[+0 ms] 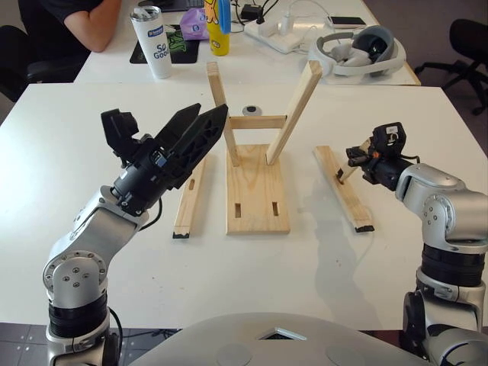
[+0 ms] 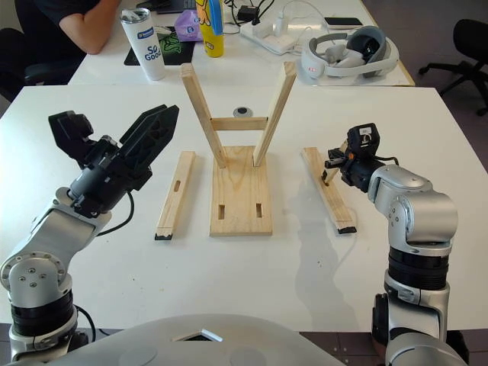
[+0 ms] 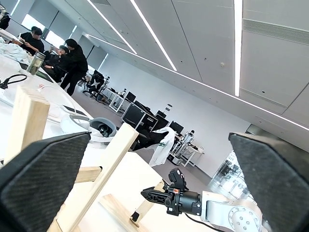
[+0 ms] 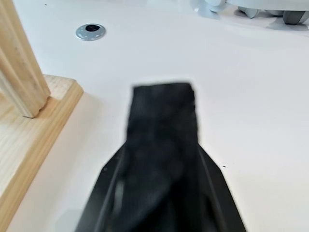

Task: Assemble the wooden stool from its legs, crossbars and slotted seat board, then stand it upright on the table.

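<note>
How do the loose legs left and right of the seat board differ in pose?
The left leg lies close beside the seat board, the right leg farther off. The left leg runs nearly parallel to it; the right leg splays outward more. Both lie flat, dark caps toward the robot.

Seat board [image 2: 240,194] flat w/ leg frame [image 2: 239,122] upright; loose legs [image 2: 176,194] L+R.

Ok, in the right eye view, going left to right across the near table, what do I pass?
The left gripper → loose leg → seat board carrying two upright legs joined by a crossbar → second loose leg. The right gripper overlaps that last leg, so it is left out.
</note>
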